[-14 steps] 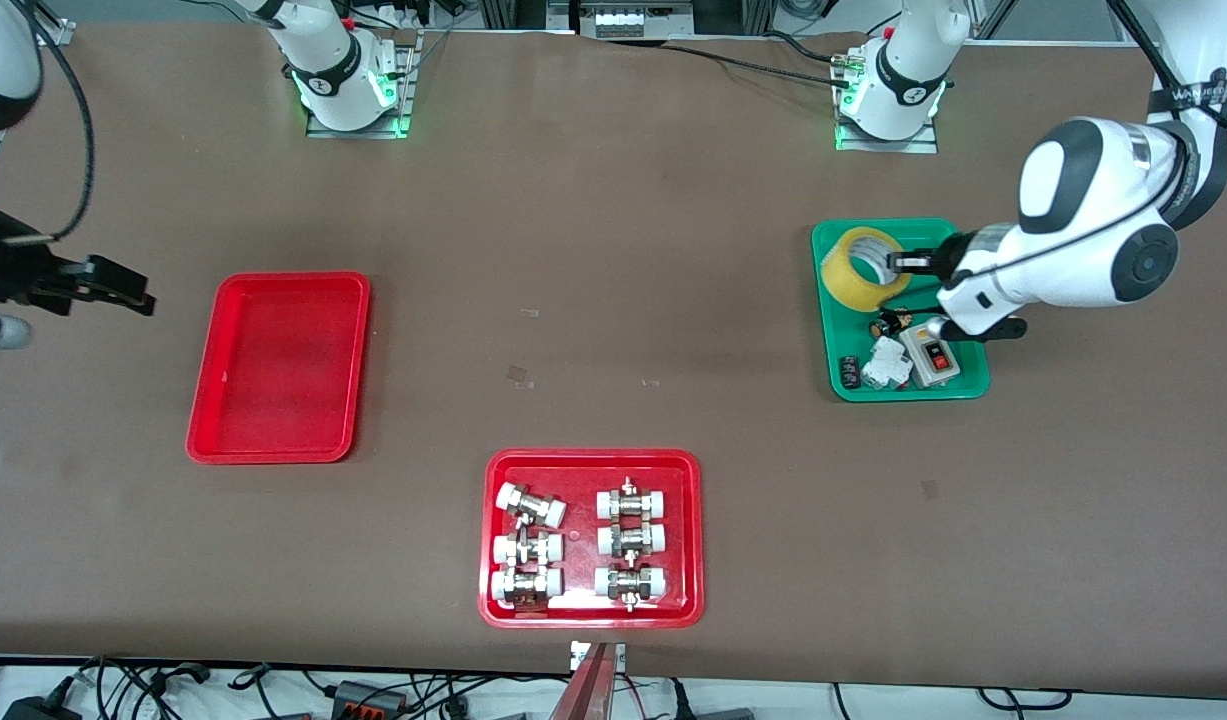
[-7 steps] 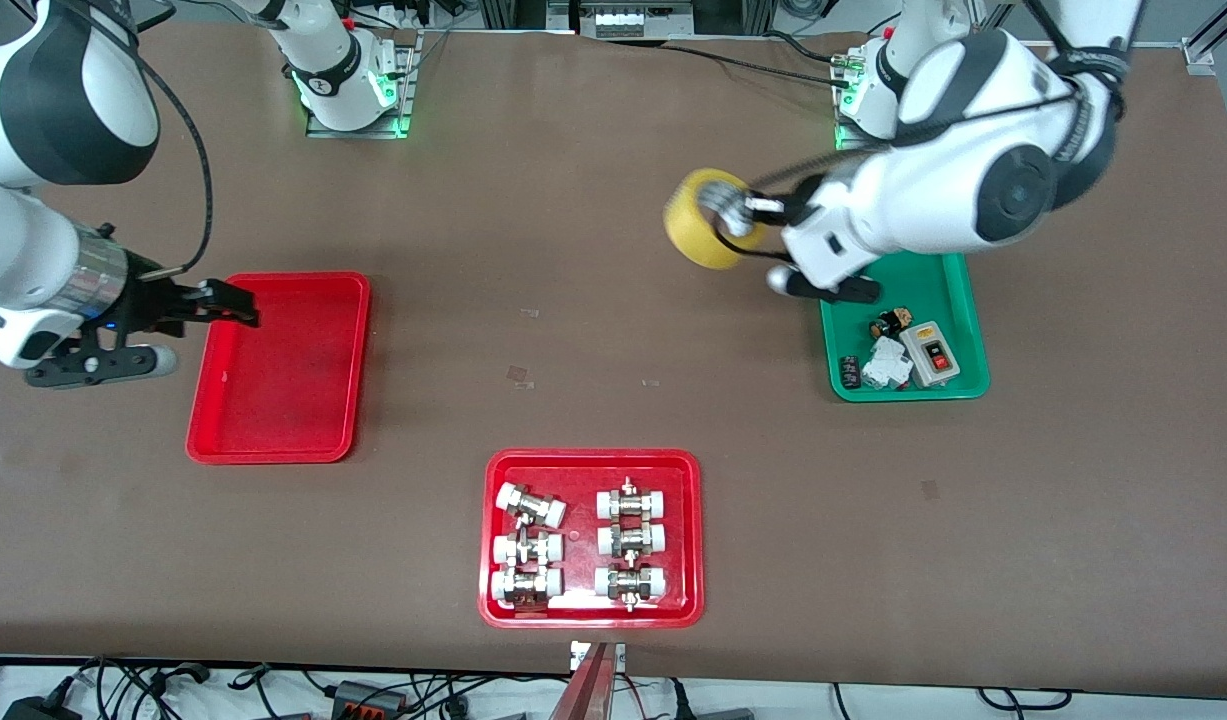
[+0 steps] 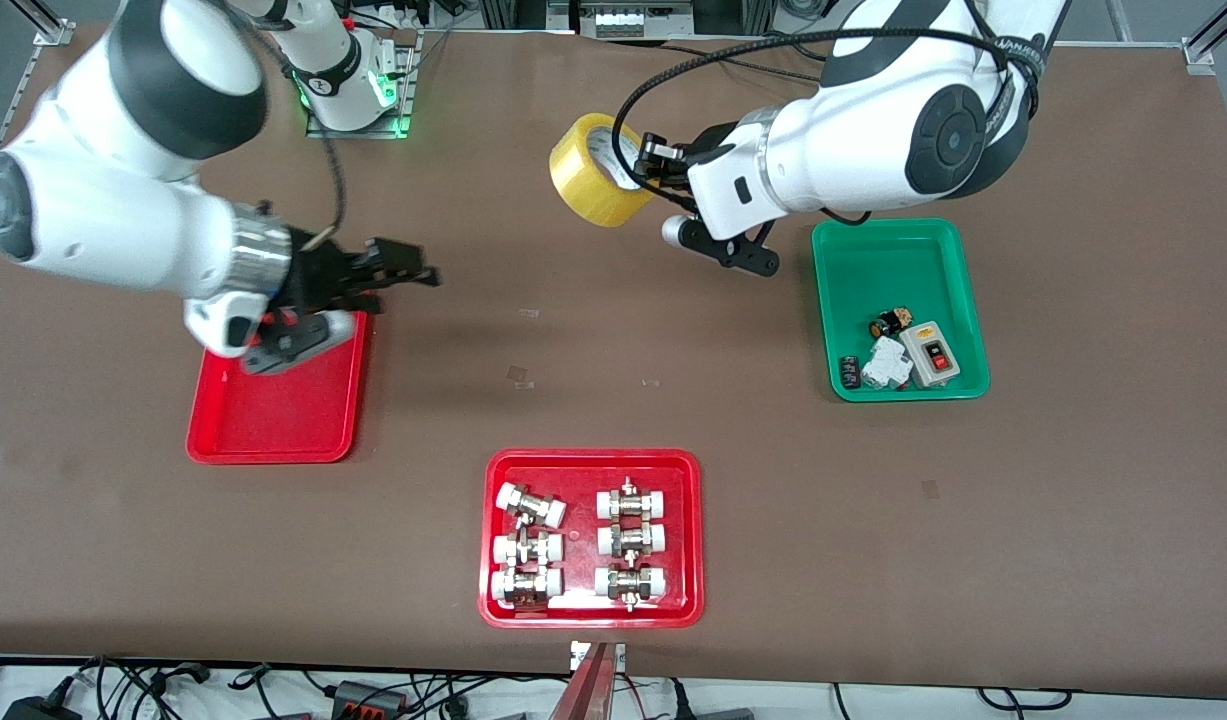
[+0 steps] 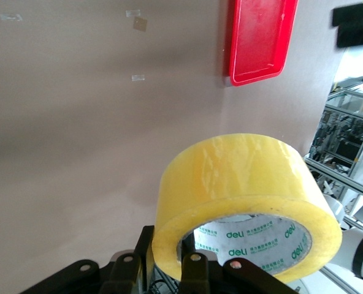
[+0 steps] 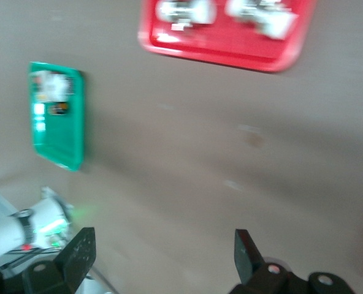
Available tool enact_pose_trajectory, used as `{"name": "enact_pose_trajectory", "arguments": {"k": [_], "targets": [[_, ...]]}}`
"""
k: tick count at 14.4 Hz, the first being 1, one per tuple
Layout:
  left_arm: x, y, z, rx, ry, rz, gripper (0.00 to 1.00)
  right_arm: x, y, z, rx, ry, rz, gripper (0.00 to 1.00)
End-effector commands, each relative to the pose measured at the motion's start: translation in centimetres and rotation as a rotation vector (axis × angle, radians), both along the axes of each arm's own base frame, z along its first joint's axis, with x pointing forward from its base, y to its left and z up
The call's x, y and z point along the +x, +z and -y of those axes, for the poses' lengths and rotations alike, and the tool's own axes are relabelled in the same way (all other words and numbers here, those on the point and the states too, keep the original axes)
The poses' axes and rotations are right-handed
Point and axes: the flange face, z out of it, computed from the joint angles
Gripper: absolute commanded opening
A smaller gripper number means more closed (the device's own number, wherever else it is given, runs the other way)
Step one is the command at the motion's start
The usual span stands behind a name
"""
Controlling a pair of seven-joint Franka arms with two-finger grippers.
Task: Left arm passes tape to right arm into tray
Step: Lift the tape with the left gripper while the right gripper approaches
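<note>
Tape (image 3: 600,170), a translucent yellow ring-shaped roll with a white inner core, hangs in the air at upper centre of the front view, over bare brown worktop (image 3: 613,330). The glossy white left arm's black two-finger hand (image 3: 645,158) is closed on the roll's wall, one finger inside the core and the other outside; in the left wrist view the roll (image 4: 246,205) fills the lower right of the frame, seated against the hand.

The white right arm's hand (image 3: 413,271), below its polished metal wrist ring, sits at middle left of the front view, over the worktop just beside the plain red shallow plastic tray (image 3: 273,420). Its fingers (image 5: 250,252) are spread wide with nothing between them.

For a clean handover, I judge the left hand should present the roll with its free rim facing the right hand, so the spread fingers can straddle the wall on the side away from the present grip. The left hand should let go only once the right has closed firmly.

Green "deli" lettering repeats around the white core. The left arm's upper link carries a dark printed band whose wording I cannot make out.
</note>
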Motion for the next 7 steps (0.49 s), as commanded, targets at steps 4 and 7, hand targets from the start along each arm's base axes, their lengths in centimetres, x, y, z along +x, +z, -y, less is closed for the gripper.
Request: {"name": "enact_pose_trajectory", "arguments": {"k": [4,7], "targets": [[1.1,0.5,0.3,-0.027,0.027,-0.031,0.01,-3.0,6.9,-8.2,0.177,-0.081,-0.038,1.00],[1.3,0.6,0.0,-0.029,0.031,-0.027,0.01,-4.4,7.4,-10.8,0.179,-0.079,-0.055,1.00]]}}
